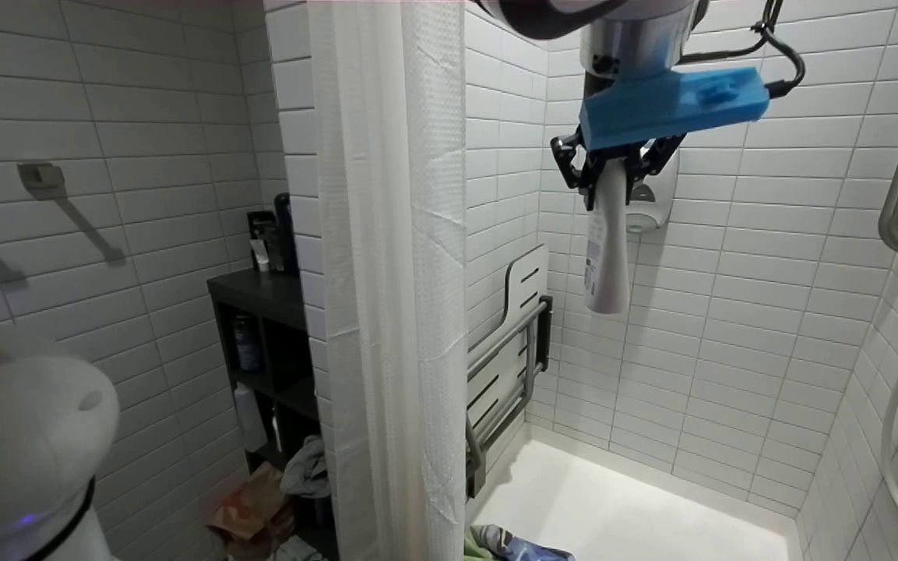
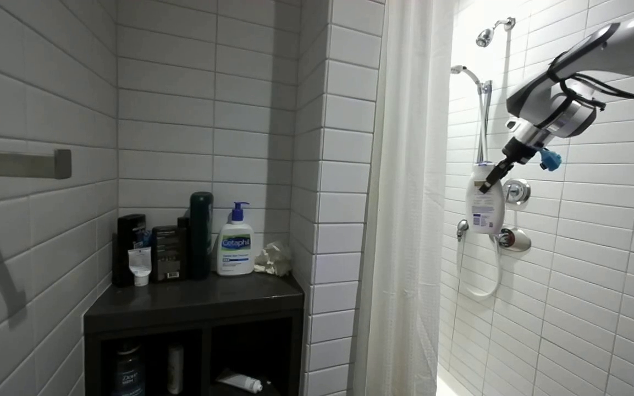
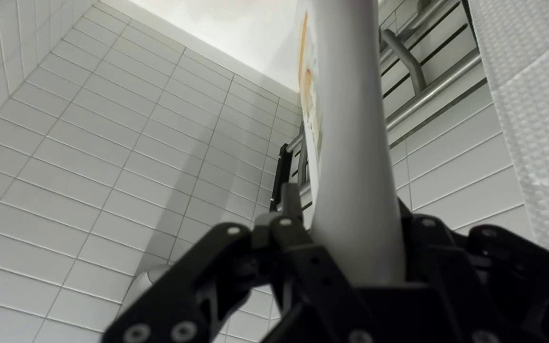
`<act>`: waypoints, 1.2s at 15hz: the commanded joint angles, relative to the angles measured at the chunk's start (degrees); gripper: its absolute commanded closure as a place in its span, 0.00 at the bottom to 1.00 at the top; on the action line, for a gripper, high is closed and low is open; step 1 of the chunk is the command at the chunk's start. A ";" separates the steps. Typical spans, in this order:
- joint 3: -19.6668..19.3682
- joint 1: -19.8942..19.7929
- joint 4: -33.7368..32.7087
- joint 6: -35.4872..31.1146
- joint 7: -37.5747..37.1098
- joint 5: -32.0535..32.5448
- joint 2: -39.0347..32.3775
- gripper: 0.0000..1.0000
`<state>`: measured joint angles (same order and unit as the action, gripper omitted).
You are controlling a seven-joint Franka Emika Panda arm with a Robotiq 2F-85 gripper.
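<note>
Shows lotion upright at left on the shelf, near the wall, probably for steadiness. Next, shows the curtain gathered, likely for access to the shower. Farther right, inside the shower, clamps the bottle in midair with the hand, gripping the broad faces near its top, apparently to span the thin side and hang it roughly vertical.

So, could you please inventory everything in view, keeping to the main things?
Flat plastic bottle: one, white, held inside shower
Slatted folding seat: one, white, inside shower
Metal shower heads: two, chrome, shower wall
Hanging textured curtain: one, white, shower entrance
Boxy cubby shelf: one, black, outside the curtain
Plastic pump bottle: one, white, shelf top
Tall rounded bottle: one, dark green, shelf top
Two-fingered pincer: one, black, gripping flat bottle
Jointed robot arm: one, white, above pincer
</note>
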<state>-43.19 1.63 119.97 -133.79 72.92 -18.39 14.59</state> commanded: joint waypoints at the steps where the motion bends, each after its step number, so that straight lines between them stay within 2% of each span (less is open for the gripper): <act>1: 2.16 -1.98 0.55 -3.04 5.79 -3.43 -4.19 0.84; 10: 7.95 -9.94 -0.47 -5.99 16.79 -11.68 -13.81 0.84; 14: 13.67 -13.71 -2.38 -5.57 17.75 -17.80 -16.82 0.84; 18: 19.66 -16.97 -4.28 -5.30 23.29 -26.48 -18.65 0.84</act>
<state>-27.61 -12.37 118.33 -139.00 91.67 -39.13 -2.26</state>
